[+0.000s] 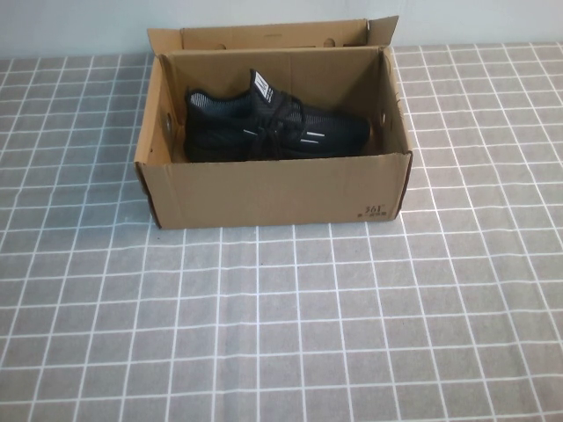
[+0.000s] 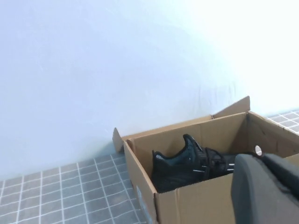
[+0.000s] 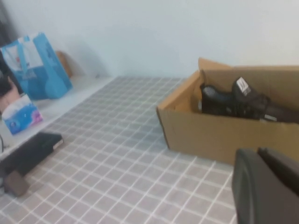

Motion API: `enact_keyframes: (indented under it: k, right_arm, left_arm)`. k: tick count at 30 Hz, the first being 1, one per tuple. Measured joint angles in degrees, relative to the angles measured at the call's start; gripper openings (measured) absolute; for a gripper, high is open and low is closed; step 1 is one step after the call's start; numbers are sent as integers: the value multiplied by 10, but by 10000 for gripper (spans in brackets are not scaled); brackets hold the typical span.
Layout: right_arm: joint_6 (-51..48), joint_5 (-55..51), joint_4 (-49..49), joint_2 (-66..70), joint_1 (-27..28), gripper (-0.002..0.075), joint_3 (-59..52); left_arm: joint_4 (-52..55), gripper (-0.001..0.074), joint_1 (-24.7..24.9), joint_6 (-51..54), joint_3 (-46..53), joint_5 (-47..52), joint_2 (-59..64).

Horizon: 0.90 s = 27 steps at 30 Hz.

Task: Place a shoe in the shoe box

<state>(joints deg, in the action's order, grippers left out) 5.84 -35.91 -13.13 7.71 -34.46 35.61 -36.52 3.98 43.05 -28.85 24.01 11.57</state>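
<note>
The shoe is lying on its sole inside the open shoe box, which is standing on the checked tablecloth. The left gripper and the right gripper are both away from the box, closed and empty.

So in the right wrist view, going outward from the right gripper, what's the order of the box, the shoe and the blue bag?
1. Brown cardboard shoe box, just beyond the shut right gripper.
2. Black knit shoe, inside it.
3. Blue bag, off the table by the wall.
</note>
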Motion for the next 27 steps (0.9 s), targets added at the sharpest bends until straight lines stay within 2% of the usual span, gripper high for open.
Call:
enact_keyframes:
  k: [7, 12, 17, 21, 27]
  right_arm:
    - [-27, 53, -5, 0, 0, -16, -32]
    - [-29, 67, -5, 0, 0, -16, -49]
    - [-29, 70, -5, 0, 0, -16, -51]
    - [-29, 70, -5, 0, 0, -16, -51]
    - [-29, 70, -5, 0, 0, -16, -58]
  left_arm:
    - [-1, -1, 0, 0, 126, -21, -107]
    - [-3, -1, 0, 0, 209, -29, -113]
    - [-37, -1, 0, 0, 277, -105, -113]
    - [-43, -1, 0, 0, 301, -130, -113]
    - [-51, -1, 0, 0, 303, -81, -113]
